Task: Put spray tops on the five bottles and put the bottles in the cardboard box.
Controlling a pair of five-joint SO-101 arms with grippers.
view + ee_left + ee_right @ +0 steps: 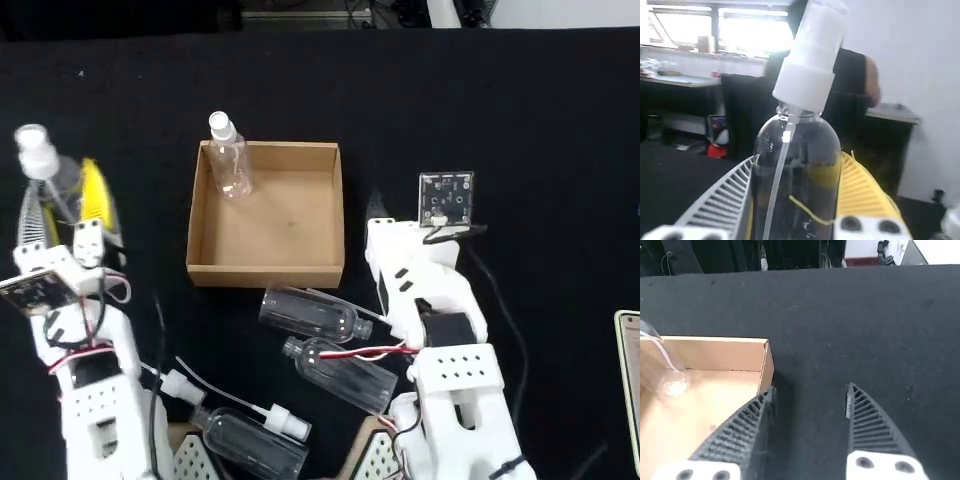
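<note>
The left gripper [62, 200] pinches a clear plastic bottle with a white spray top [45, 160] upright, left of the brown cardboard box [265, 272], seemingly ready for boxing, while the right gripper [810, 390] hangs spread beside the box.

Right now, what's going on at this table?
The left gripper holds up a clear bottle with its spray top on. One topped bottle stands in the cardboard box. Three more bottles lie on the table in front of the box, and the right gripper is open beside the box.
</note>
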